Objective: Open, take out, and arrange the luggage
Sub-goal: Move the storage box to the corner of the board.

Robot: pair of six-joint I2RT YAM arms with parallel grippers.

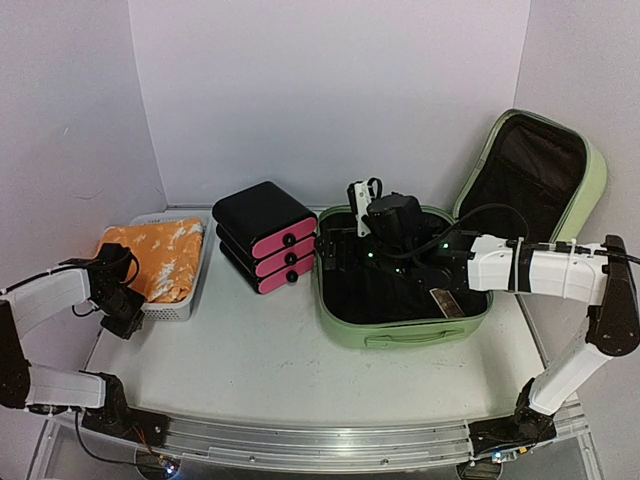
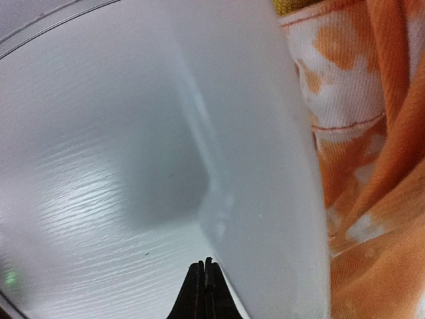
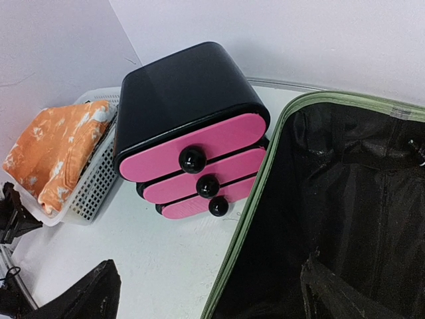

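Right gripper [image 1: 338, 250] hangs with its jaws spread wide and nothing between them, low over the left half of the luggage [image 1: 400, 335]. The case lies open right of centre, its lid propped up at the far right. To lift the contents cleanly I'd come straight down onto one item, clear of the black lining and green rim. The forearm reaches leftward across the shell from a raised elbow. Left gripper [image 2: 204, 292], fingers pressed together and empty, sits by the basket [image 1: 170, 310].
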